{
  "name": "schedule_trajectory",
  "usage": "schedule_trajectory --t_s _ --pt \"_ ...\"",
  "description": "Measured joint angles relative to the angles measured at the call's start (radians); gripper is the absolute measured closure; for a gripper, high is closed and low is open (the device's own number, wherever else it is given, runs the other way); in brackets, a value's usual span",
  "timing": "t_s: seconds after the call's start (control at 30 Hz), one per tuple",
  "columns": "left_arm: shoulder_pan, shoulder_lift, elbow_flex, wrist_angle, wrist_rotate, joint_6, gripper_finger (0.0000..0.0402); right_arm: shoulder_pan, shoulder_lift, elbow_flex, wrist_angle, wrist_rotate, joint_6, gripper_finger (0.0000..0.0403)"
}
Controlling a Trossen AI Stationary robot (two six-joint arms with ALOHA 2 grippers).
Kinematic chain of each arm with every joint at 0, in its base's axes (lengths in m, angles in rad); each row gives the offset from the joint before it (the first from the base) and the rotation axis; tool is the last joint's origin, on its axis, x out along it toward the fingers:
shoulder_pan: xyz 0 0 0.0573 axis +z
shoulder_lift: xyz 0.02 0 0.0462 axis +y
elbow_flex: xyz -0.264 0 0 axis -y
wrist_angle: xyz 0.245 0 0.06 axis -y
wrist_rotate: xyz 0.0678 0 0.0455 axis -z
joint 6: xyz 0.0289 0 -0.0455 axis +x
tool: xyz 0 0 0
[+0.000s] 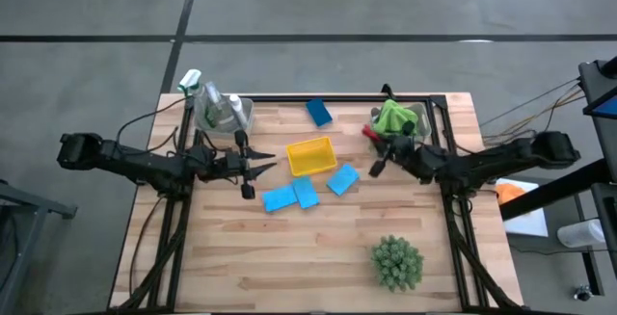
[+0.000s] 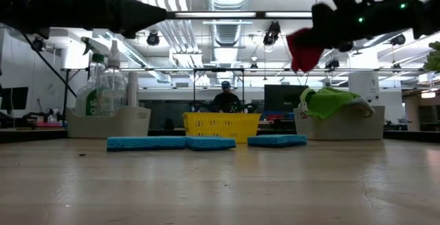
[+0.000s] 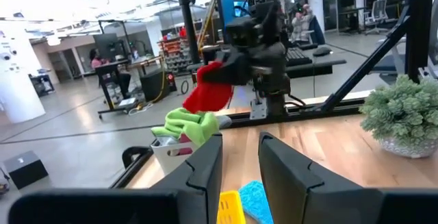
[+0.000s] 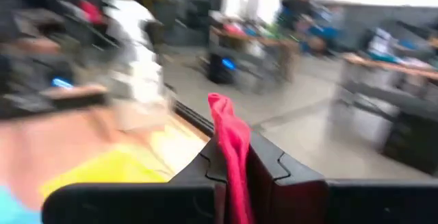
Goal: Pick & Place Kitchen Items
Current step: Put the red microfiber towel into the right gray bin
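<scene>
Clearly the right gripper (image 4: 236, 166) is pinching the red cloth (image 4: 231, 148) by a fold — it could be slipping loose and missing the right-hand bin (image 1: 424, 122); left gripper (image 1: 258, 169) is hovering, fingers apart.

The right gripper (image 3: 229, 80) grips a crumpled red cloth (image 3: 207, 92) to the left of the bright green cloth (image 3: 189, 125).

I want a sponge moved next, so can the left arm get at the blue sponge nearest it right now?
Probably yes. The left gripper is open and empty, hovering just beside the nearest blue sponge, with bare table between them. The right gripper is across the table, holding the red cloth.
</scene>
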Motion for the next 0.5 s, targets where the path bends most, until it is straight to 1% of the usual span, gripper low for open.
schedule_trajectory --t_s 0.1,0.27,0.37,0.5 --pt "0.002 0.000 -0.006 -0.002 0.000 0.000 0.0305 -0.067 -0.063 0.028 -0.186 0.041 0.053 0.0385" --pt "0.002 0.000 -0.009 -0.003 0.000 0.000 0.0305 -0.202 -0.135 0.072 -0.511 0.045 0.178 0.0385" --pt "0.002 0.000 -0.010 -0.006 0.000 0.000 0.0305 -0.266 -0.153 0.082 -0.618 0.025 0.220 0.0385" --pt "0.002 0.000 -0.010 -0.007 0.000 0.000 0.0305 -0.318 -0.159 0.083 -0.653 -0.049 0.248 0.0385"
